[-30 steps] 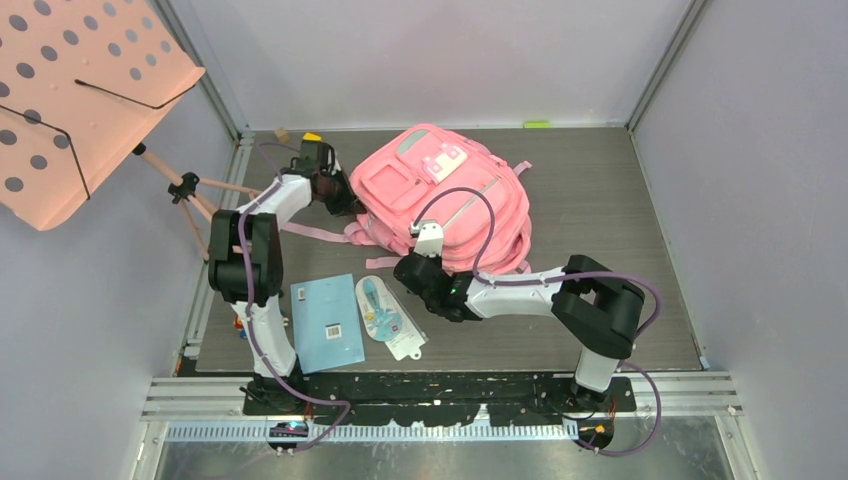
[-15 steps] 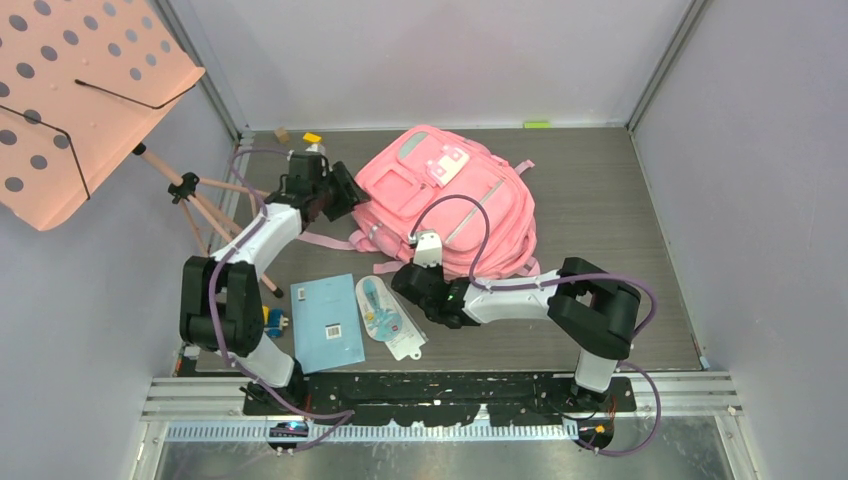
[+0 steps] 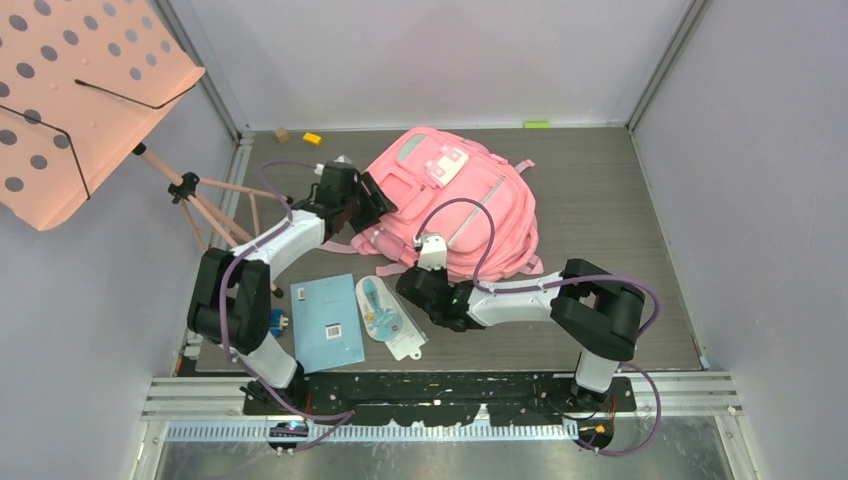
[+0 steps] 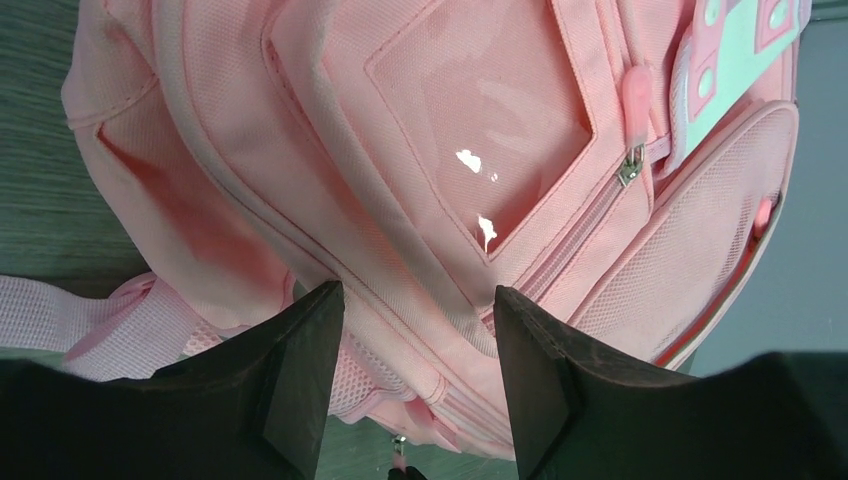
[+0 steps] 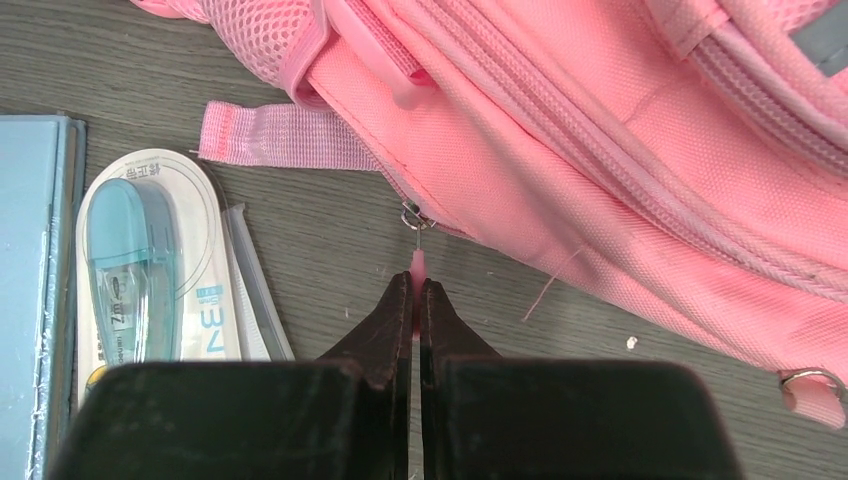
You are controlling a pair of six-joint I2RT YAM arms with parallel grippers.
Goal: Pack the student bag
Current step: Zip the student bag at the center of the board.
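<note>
The pink student bag (image 3: 455, 205) lies flat at the back middle of the table, its front pockets (image 4: 480, 120) facing up. My left gripper (image 3: 375, 200) hovers open over the bag's left side, and its fingers (image 4: 415, 300) straddle the fabric without pinching it. At the bag's near edge my right gripper (image 3: 408, 278) is shut on a thin pink zipper pull (image 5: 415, 265). That pull hangs from a metal slider (image 5: 414, 217) at the corner of the bag's main seam, and the zipper above it looks closed.
A blue notebook (image 3: 327, 322) and a packaged correction tape (image 3: 385, 315) lie on the table near the left front. A loose pink strap (image 5: 285, 135) lies beside the tape. The salmon music stand (image 3: 80, 100) rises at the far left, its tripod legs (image 3: 215, 205) by the left arm.
My left gripper has opened and moved right from the bag's left edge to above its side. The bag has shifted slightly. My right gripper has stayed shut on the zipper pull.
</note>
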